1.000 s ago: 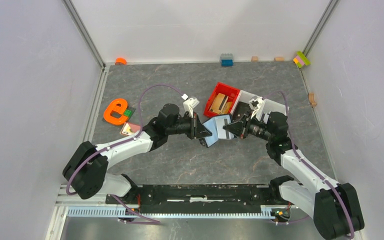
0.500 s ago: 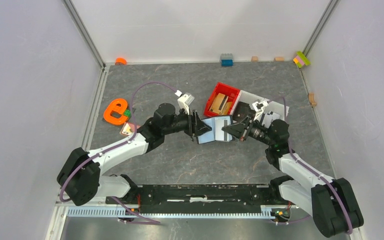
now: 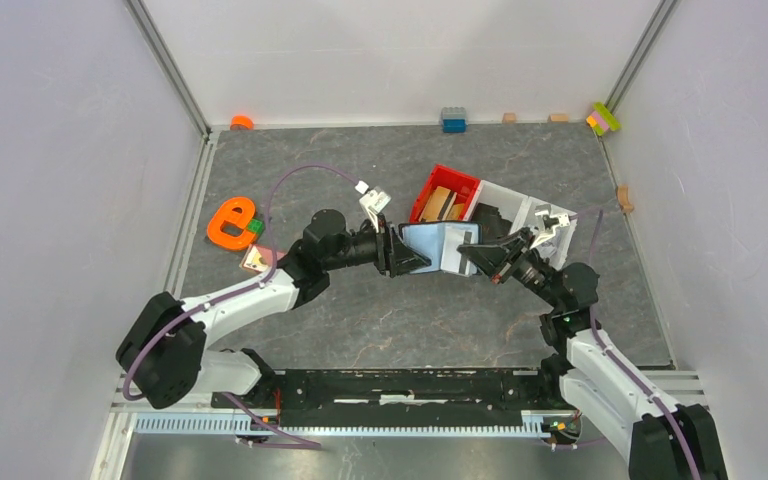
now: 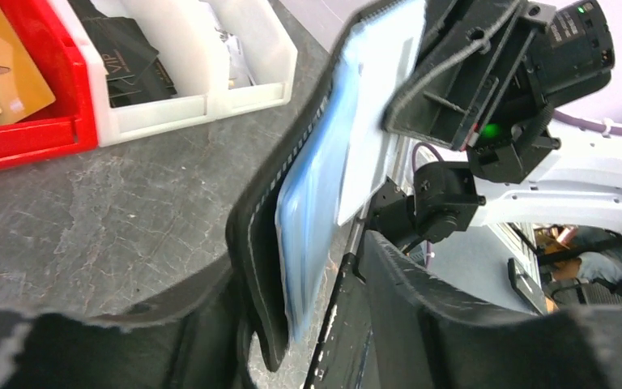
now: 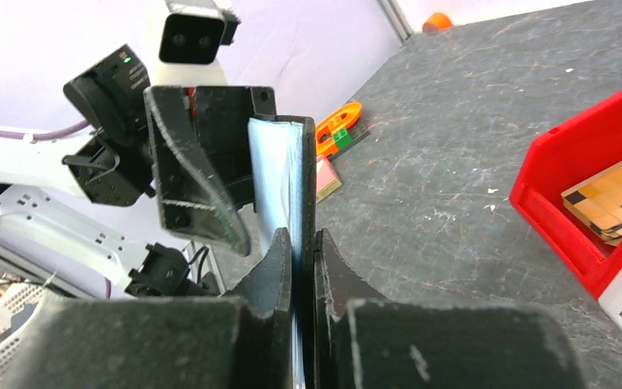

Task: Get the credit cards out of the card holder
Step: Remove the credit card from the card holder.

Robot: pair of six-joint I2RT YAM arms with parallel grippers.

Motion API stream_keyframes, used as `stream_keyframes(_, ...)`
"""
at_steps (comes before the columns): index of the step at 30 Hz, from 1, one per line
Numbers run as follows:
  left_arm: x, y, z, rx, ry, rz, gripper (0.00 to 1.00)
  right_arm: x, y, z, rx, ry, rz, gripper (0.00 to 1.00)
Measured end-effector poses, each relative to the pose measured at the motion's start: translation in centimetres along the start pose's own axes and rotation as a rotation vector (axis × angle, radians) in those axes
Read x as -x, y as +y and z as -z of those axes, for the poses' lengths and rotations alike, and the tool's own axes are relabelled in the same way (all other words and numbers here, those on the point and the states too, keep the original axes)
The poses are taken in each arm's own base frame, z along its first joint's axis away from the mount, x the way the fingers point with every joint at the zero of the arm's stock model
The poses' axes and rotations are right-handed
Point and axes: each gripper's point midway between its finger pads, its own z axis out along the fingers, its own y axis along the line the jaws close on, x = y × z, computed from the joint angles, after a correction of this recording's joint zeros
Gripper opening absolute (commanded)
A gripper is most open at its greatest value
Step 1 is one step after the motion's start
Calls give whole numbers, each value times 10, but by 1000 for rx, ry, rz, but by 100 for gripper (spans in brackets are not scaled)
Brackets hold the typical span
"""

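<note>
The card holder (image 3: pixel 436 243) hangs in the air between my two grippers, black outside and pale blue inside. The right gripper (image 5: pixel 304 240) is shut on one edge of the card holder (image 5: pixel 285 174). My left gripper (image 4: pixel 300 279) stands open around the opposite edge of the card holder (image 4: pixel 312 186); the black cover leans on one finger and a gap shows at the other. A greyish-white panel (image 4: pixel 377 113) stands out of the blue lining; I cannot tell if it is a card. One pinkish-copper credit card (image 3: pixel 257 258) lies on the table by the left arm.
A red bin (image 3: pixel 457 178) with tan pieces and a white bin (image 3: pixel 522 203) with dark cards sit just behind the grippers. An orange letter e (image 3: pixel 231 222) lies at the left. Small blocks line the back wall (image 3: pixel 453 119).
My left jaws have gone from shut to open around the holder's edge. The holder has risen a little, and the right gripper has turned.
</note>
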Motion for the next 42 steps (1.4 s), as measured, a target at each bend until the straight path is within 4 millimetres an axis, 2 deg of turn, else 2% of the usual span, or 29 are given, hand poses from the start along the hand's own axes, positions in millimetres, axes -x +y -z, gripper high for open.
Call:
stream_keyframes(3, -4, -4, 0, -28, 8, 9, 66, 3, -5, 0, -28, -18, -5, 0)
stream_keyframes(6, -5, -6, 1, -45, 13, 16, 66, 5, -10, 1, -56, -32, -10, 0)
stream_keyframes(11, -4, -8, 0, -55, 8, 19, 45, 10, -11, 2, -70, -55, 1, 0)
stream_keyframes(13, -3, -9, 0, -57, 5, 20, 33, 9, -12, 2, -71, -52, -2, 0)
stream_keyframes(16, -3, -8, 0, -50, 0, 22, 22, 6, -15, 1, -76, -39, -16, 1)
stream_keyframes(22, -5, 3, 7, 21, -24, 30, 4, -4, -18, -1, -62, 6, -42, 21)
stream_keyframes(27, -3, 13, 16, 116, -47, 22, 2, -10, -20, -4, -51, 63, -8, 42)
stream_keyframes(29, -4, 20, 18, 152, -46, 23, 2, -13, -24, -6, -64, 87, 1, 46)
stream_keyframes(34, -11, 30, 20, 203, -24, 37, 2, -28, -35, -6, -79, 152, -28, 46)
stream_keyframes(42, -12, 32, 21, 213, -24, 39, 2, -42, -40, -5, -79, 207, -74, 32)
